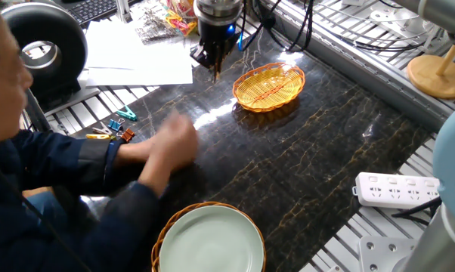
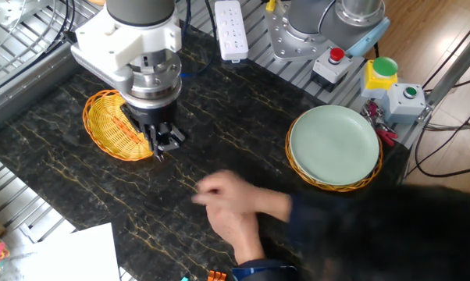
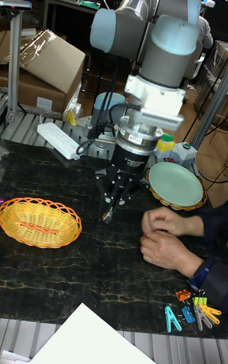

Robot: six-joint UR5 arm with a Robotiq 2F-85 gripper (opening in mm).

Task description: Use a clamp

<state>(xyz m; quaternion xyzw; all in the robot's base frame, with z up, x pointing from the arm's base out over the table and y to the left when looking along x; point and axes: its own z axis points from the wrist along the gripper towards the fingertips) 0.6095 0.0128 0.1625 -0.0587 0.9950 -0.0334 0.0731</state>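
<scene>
A robot gripper (image 3: 109, 212) hangs above the table (image 3: 95, 275), fingers pinched on a small clamp (image 3: 107, 216), apparently ready to use it.

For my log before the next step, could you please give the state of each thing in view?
gripper: shut on a clip, above the table.
basket: upright on the table.
plate: empty, in a wicker tray.
hands: low at the table, clear of the gripper.
spare clips: loose at the table's edge.
</scene>
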